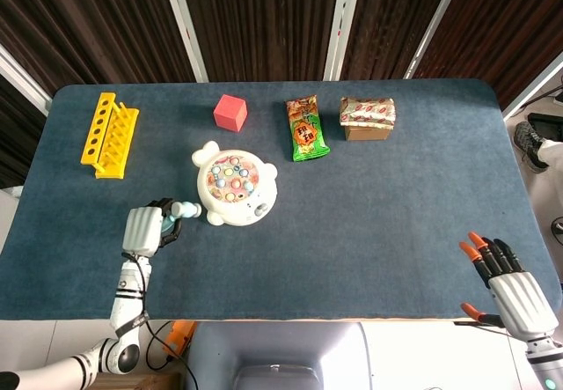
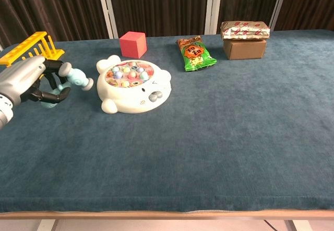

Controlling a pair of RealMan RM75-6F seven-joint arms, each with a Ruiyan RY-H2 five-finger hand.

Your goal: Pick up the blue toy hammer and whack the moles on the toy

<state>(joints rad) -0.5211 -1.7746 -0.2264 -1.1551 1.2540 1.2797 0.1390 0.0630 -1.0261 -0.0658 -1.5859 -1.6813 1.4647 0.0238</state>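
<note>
Left robot hand (image 2: 28, 80) clamped around the handle of the blue toy hammer (image 2: 73, 78), raised off the desk (image 2: 219, 137), hammer head pointing toward the mole toy (image 2: 133, 85) and just beside its left edge. Probably held that way so a short swing can bring the head over onto the coloured moles (image 2: 128, 72); pick-up seemingly done, no whack landed yet. From the head view, same grasp: left robot hand (image 1: 145, 229) with hammer (image 1: 180, 210) jutting right, close to the toy's ear-shaped bump (image 1: 214, 217).

Right robot hand (image 1: 510, 289) hovering far off above the desk's near right corner, fingers spread, holding nothing; likely parked clear of the swing.

Pushed back along the far edge, well apart from the action: yellow rack (image 2: 28, 51), red cube (image 2: 132, 44), green snack packet (image 2: 195, 53), and a brown box (image 2: 244, 48) carrying a foil-wrapped packet (image 2: 245, 29) on top. Printing present on the green packet and the foil wrap, but too small to read; no brand legible anywhere.
</note>
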